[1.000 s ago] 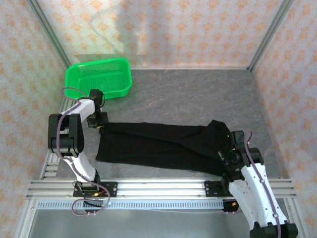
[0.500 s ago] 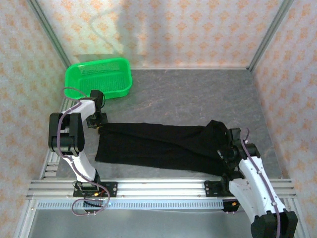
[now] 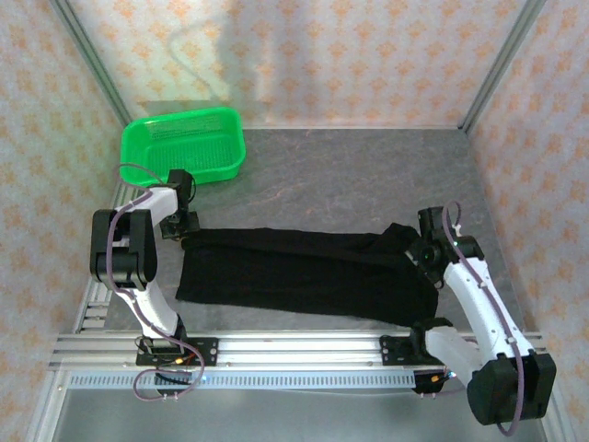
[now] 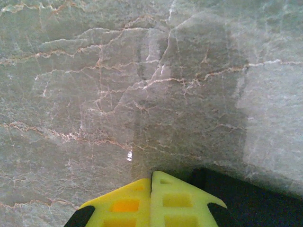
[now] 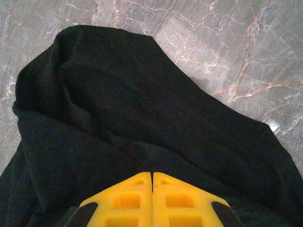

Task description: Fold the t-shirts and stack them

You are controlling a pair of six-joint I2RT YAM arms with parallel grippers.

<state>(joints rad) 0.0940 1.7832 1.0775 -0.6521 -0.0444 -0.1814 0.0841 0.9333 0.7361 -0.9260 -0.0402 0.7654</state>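
Observation:
A black t-shirt (image 3: 294,272) lies stretched across the near half of the table as a long band. My left gripper (image 3: 188,226) sits at its far left corner, jaws shut, apparently pinching the cloth edge. In the left wrist view the yellow fingertips meet at the left gripper (image 4: 151,174), with black cloth (image 4: 258,198) coming out from beside the right finger. My right gripper (image 3: 421,247) is at the bunched right end of the shirt. It is shut (image 5: 152,174), low over the rumpled t-shirt (image 5: 118,94), with no cloth running into its tips.
A bright green mesh basket (image 3: 184,143) stands at the back left of the grey marble table (image 3: 368,175). Patterned walls and metal posts close in three sides. The aluminium rail (image 3: 294,350) with the arm bases runs along the near edge.
My right gripper has moved away from the near edge toward the back, leaving the bunched right end of the shirt where it was. The left gripper has stayed put.

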